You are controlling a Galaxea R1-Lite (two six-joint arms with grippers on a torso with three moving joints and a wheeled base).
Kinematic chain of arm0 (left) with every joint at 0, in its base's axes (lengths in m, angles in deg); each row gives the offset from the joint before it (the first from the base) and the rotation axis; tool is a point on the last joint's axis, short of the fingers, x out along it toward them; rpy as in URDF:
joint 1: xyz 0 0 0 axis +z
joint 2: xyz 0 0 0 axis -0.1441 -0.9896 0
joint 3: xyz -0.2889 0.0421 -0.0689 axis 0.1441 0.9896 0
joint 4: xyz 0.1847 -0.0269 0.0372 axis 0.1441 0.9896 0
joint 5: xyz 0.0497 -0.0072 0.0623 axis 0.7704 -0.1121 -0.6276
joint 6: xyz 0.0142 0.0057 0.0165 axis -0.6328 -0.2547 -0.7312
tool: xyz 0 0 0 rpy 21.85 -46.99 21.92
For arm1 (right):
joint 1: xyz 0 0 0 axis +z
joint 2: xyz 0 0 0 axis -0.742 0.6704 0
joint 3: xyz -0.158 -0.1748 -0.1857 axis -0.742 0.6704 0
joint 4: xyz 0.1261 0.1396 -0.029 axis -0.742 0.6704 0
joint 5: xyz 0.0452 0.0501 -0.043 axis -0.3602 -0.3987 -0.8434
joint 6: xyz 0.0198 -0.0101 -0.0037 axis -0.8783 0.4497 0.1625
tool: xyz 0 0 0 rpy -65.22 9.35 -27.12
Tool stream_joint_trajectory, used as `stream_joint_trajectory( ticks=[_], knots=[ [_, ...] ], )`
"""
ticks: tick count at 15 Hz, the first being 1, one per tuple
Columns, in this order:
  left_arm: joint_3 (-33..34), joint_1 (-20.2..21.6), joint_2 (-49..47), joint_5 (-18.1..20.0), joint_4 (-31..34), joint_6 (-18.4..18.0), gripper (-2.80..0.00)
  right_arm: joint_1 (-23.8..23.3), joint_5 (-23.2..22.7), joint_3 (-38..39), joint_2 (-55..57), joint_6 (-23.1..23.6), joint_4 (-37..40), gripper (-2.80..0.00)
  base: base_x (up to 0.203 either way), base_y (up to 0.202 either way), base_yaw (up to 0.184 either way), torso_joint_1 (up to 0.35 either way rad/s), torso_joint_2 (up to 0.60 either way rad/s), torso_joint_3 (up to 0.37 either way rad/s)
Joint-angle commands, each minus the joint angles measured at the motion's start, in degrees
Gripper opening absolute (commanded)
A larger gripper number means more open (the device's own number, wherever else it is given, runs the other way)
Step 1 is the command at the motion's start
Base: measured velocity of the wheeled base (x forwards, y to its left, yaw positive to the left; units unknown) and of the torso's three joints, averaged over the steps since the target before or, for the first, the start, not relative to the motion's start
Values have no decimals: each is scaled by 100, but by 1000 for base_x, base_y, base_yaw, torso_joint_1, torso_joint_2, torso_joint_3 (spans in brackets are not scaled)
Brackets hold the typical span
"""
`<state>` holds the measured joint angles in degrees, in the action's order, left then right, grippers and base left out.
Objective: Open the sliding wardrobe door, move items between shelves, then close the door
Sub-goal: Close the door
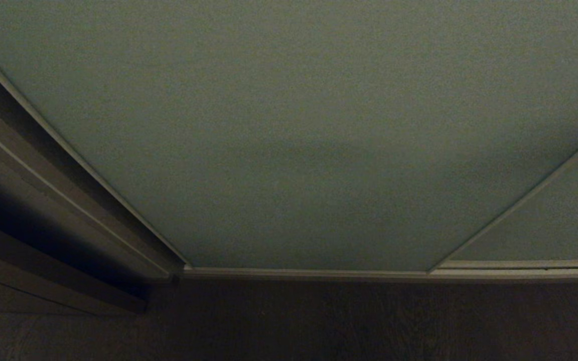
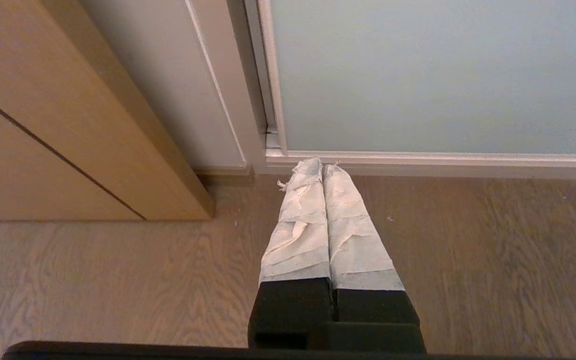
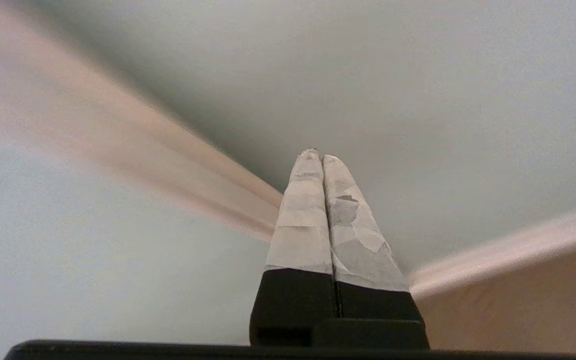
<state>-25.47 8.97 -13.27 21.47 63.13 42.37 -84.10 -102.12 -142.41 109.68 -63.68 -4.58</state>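
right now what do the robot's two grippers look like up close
Both look alike. The left gripper has two long tapering fingers wrapped in wrinkled, slightly frayed white tape, on blocky black bases. The right gripper has the same white-taped fingers on black bases. A black bar runs along the near edge of each wrist view. No cables or markings show.

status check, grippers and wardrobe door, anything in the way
Left gripper shut, empty, low over the floor. Right gripper shut, empty, facing the door. Door nearly closed. Nothing in the way.
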Motion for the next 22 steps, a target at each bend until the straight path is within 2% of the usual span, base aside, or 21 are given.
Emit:
stream_joint_trajectory(
  ticks=[1,2,4,7,9,13,14,16,18,20,22],
  knots=[
    [1,2,-9,0,1,-1,-280,112,122,517,-737,279,-560,-280,0,0,0,0,0,0],
    [1,2,-9,0,1,-1,-280,270,226,826,-1045,499,-878,-280,0,0,0,0,0,0],
    [1,2,-9,0,-4,-1,-280,894,499,1446,-1702,920,-1361,-280,0,0,0,0,0,0],
    [1,2,-9,0,1,-1,-280,2088,966,2413,-2699,1533,-1513,-280,0,0,0,0,0,0],
    [1,2,-9,0,1,-1,-280,2582,1220,3318,-3285,1884,-1431,-280,0,0,0,0,0,0],
    [1,2,-9,0,1,-1,-280,3060,1530,5244,-4652,2330,-1265,-280,0,0,0,0,0,0],
    [1,2,-9,0,-8,-1,-280,3113,1566,5440,-5072,2366,-1041,-280,0,0,0,0,0,0],
    [1,2,-9,0,1,-1,-280,3364,1674,5557,-5783,2438,84,-280,0,0,0,0,0,0],
    [1,2,-9,0,1,7,-280,3557,1803,5666,-6566,2594,647,-280,0,0,0,0,0,0],
    [1,2,-9,0,1,7,-280,3625,1907,6067,-7135,2697,931,-280,0,0,0,0,0,0],
    [1,2,-9,0,-4,7,-280,3646,2221,6798,-7174,2849,617,-280,0,0,0,0,0,0]
  ],
)
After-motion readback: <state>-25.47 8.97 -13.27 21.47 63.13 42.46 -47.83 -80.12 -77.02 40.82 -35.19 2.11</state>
